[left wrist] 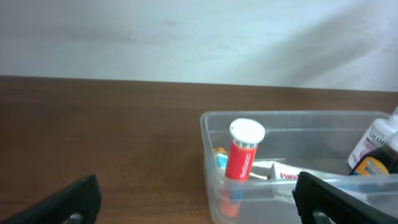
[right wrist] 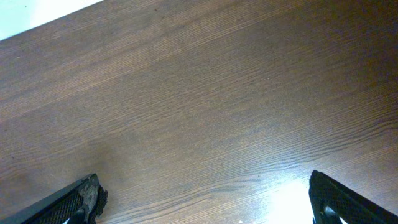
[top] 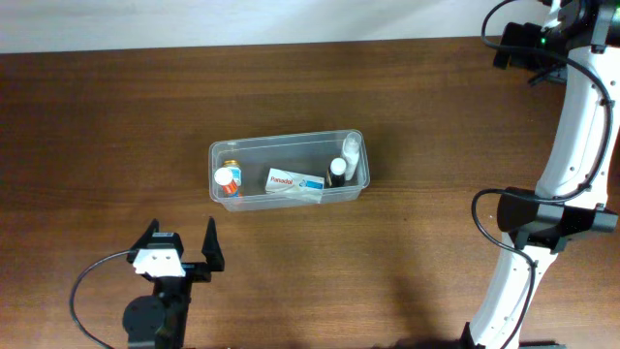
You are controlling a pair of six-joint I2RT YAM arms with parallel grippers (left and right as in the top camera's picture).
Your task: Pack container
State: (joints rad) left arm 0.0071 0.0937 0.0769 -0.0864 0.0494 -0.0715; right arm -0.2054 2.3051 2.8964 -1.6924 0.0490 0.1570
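At the middle of the counter (top: 116,126), the container (top: 281,142) holds bottles (top: 226,178) and a box (top: 295,183). Left gripper (top: 181,229) spread, empty, near it; right gripper (right wrist: 205,199) spread, empty. Judged packed; keep both clear, avoid nudging it.

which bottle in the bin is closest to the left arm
The red bottle with the white cap, at the container's left end. The white bottle and the dark bottle stand at the opposite, right end.
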